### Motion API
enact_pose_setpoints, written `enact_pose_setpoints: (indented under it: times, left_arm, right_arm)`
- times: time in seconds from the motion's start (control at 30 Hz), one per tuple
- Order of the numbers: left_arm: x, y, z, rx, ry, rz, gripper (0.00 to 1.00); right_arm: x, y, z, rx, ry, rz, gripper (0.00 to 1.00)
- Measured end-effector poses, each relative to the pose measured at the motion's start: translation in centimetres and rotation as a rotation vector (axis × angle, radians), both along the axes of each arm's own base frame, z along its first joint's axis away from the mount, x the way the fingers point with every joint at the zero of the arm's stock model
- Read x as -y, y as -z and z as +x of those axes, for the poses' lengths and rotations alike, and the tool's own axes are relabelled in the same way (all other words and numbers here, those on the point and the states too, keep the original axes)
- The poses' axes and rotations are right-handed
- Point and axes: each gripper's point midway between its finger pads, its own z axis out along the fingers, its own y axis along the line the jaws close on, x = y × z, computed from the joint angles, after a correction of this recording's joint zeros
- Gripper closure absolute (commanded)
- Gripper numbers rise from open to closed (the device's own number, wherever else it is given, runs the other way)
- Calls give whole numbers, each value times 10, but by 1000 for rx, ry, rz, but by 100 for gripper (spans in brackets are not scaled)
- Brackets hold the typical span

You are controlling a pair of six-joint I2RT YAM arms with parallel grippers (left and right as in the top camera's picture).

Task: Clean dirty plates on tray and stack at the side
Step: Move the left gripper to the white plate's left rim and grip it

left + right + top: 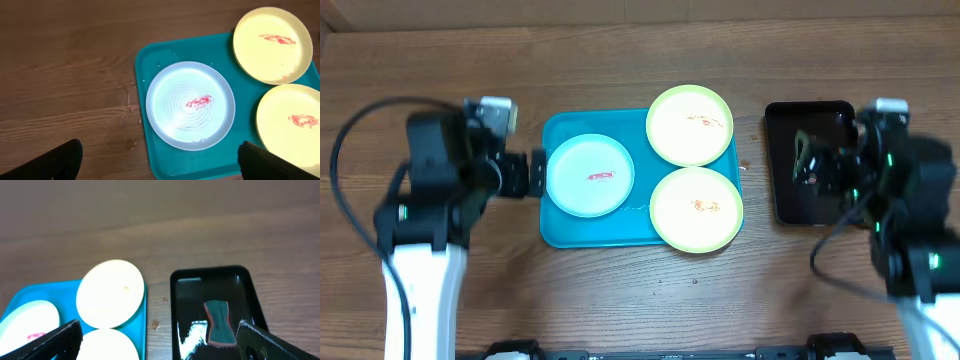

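Observation:
The turquoise tray [560, 228] lies mid-table and holds three plates. A pale blue plate [590, 175] with a red smear sits on its left half. Two yellow-green plates [690, 124] [696, 209] with orange smears overlap the tray's right rim, one behind the other. My left gripper [525, 173] hovers open just off the tray's left edge. In the left wrist view its open gripper [160, 162] has the blue plate [190, 105] ahead of it. My right gripper [807, 160] hangs open over a black tray, holding nothing.
A narrow black tray [190, 300] stands right of the turquoise one, wet and shiny, with a green, orange-edged sponge [220, 322] in it. A strip of bare wood separates the two trays. Small crumbs lie beside the tray's right rim.

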Motion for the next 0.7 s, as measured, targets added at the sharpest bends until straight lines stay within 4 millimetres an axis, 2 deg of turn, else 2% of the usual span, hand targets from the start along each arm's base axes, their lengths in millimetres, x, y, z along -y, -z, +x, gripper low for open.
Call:
enact_pose_setpoints:
  times: [0.1,0.17,0.43,0.5,0.6,0.7]
  left_arm:
    - [5,13,15,-63,22,-31,0]
    - [9,29,20,-118,34,-52,0]
    - [15,92,34,-341,-59,-160,0]
    - [18,104,36,-383,-76,-192,0]
    - [22,121,38,-447,-109,-233,11]
    - [24,137,38,-507,-161,-262,15]
  right_arm:
    - [-1,11,11,-106,0,-4,0]
    - [-1,21,19,-148,0,-6,0]
    - [-1,76,29,-346,0,-14,0]
    - [-1,84,29,-374,1,-14,0]
    - [-1,87,29,-390,8,-9,0]
    - [2,87,29,-394,43,21,0]
